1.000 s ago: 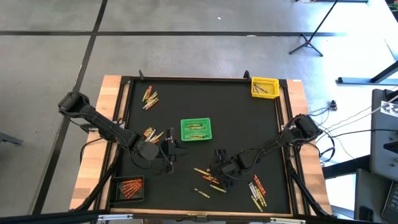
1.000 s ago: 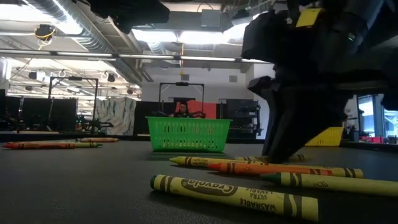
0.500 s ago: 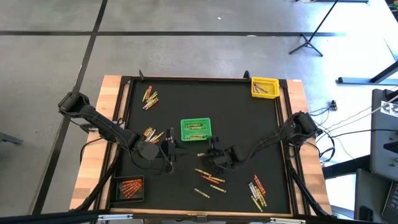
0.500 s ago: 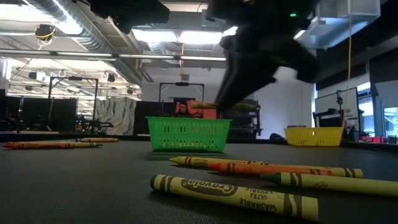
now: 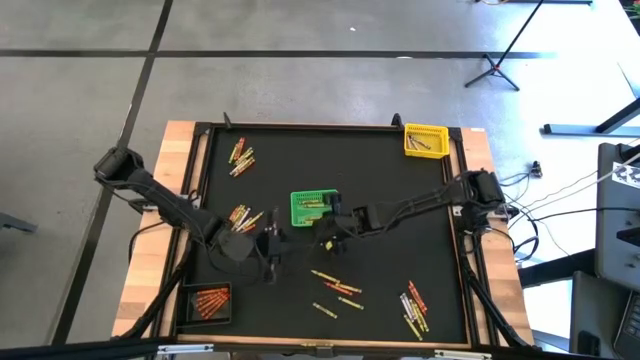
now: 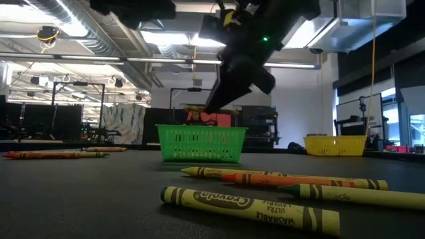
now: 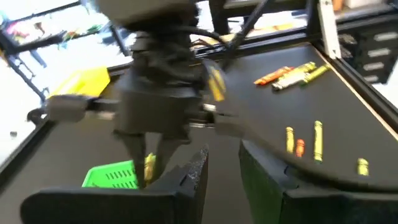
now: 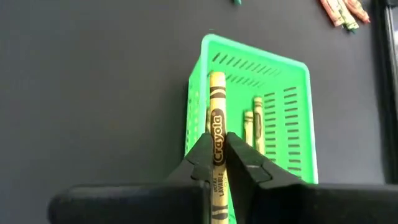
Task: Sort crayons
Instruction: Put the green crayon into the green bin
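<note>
High view: the black table (image 5: 400, 200) is seen from above. The green basket (image 5: 312, 208) sits at frame centre, the yellow basket (image 5: 424, 140) at upper right, the black basket (image 5: 207, 301) with red-orange crayons at lower left. The right gripper (image 5: 331, 234) is held at the green basket's lower right corner. The left gripper (image 5: 271, 243) is parked left of centre, below-left of the green basket. Loose crayons are scattered in groups: upper left (image 5: 241, 158), left of centre (image 5: 244, 215), lower centre (image 5: 336, 288) and lower right (image 5: 414, 307).

Low view: the right gripper (image 6: 214, 106) is seen above the green basket (image 6: 201, 143), with a crayon pinched at its tip, roughly level over the rim. The yellow basket (image 6: 335, 145) is at right. Yellow-green and orange crayons (image 6: 279, 189) lie in the foreground; more (image 6: 54, 154) lie at far left.

Left wrist view: the left gripper (image 7: 222, 171) shows a gap between its fingers, nothing is held. The right gripper (image 7: 148, 163) is seen ahead, clamped on a yellow crayon (image 7: 150, 168) beside the green basket (image 7: 112, 176). Loose crayons (image 7: 292, 74) lie at upper right.

Right wrist view: the right gripper (image 8: 217, 163) is closed on a yellow-green crayon (image 8: 216, 121), held lengthwise over the green basket (image 8: 298, 124). At least three crayons (image 8: 253, 129) lie inside the basket. A few more (image 8: 344, 12) are visible at the upper right corner.
</note>
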Robot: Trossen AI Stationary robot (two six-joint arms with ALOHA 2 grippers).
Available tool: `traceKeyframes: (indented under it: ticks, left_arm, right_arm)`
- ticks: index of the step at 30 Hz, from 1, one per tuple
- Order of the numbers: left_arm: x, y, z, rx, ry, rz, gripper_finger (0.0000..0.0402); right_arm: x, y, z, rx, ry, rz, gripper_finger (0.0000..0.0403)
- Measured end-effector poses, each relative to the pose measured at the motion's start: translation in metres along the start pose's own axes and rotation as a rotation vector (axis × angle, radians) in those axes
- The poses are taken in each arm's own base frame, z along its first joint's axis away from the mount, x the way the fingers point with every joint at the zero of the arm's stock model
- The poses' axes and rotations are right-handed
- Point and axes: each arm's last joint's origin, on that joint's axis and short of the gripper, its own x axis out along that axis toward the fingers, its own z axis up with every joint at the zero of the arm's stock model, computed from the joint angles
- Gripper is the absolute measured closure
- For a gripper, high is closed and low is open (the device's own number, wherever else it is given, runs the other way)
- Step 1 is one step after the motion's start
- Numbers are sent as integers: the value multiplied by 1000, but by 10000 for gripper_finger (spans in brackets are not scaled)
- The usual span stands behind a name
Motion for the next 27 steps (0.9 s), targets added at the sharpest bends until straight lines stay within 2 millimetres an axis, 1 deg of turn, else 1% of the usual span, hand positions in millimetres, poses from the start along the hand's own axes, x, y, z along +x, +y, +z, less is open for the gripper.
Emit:
traceKeyframes:
  ticks: [3, 6, 9, 13, 17, 21, 27]
  left_arm:
    - [-8, -2, 5, 16, -25, 5, 321]
    - [-16, -3, 7, 31, -26, 9, 321]
    - [-23, -5, 7, 33, -15, -13, 321]
    - [-25, -7, 7, 36, -13, -23, 321]
    - [-24, -6, 7, 34, -11, -17, 321]
    - [-24, -5, 7, 29, -11, -13, 321]
    - [-24, -5, 7, 30, -11, -15, 321]
  right_arm:
    - [4, -11, 0, 29, -18, 10, 379]
    - [10, -27, -3, 72, -36, 9, 379]
    - [20, -40, -12, 121, -66, 22, 379]
    - [29, -56, -23, 217, -93, 87, 379]
    - [39, -60, -39, 279, -55, 126, 379]
    - [42, -60, -48, 314, -36, 125, 379]
    - [43, -58, -49, 316, -33, 129, 379]
